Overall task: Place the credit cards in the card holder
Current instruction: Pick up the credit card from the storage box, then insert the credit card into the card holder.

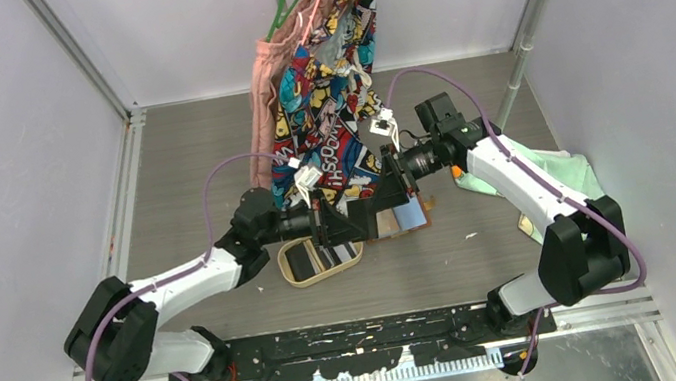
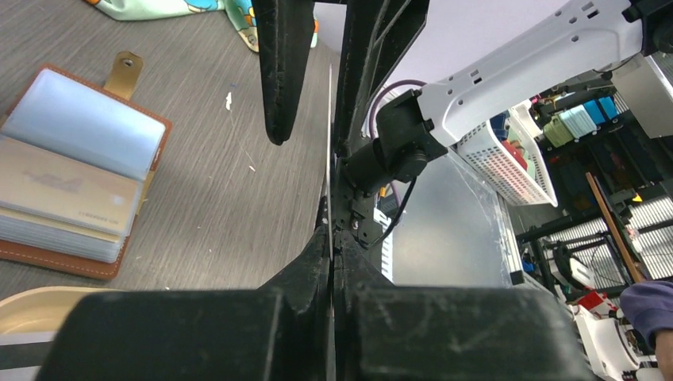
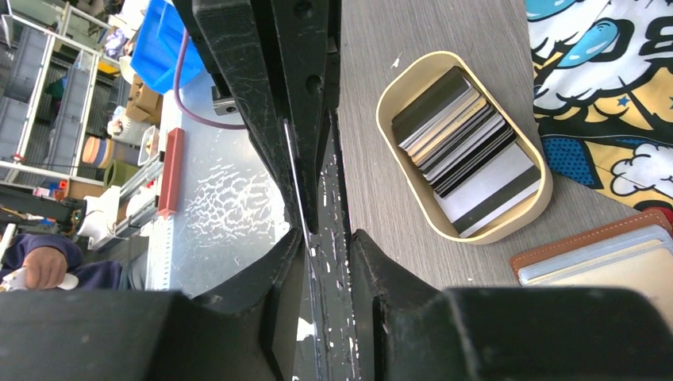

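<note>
Left gripper (image 2: 330, 246) is clamped flat on one credit card (image 2: 329, 143), edge-on in mid-air. Right gripper (image 3: 327, 242) straddles the card's far end, jaws a little apart and not pinching as far as I can see. Card holder (image 2: 79, 135) lies open on the table (image 2: 238, 198), below and just to the side of my left fingertips. The other cards (image 3: 468, 151) sit in the tray (image 3: 383, 107) beside my right fingers. My read on risks: a right pad drags as it closes, twists the card in my single pinch, and it drops. The holder is also unpinned, so a skewed insert would shove it.
</note>
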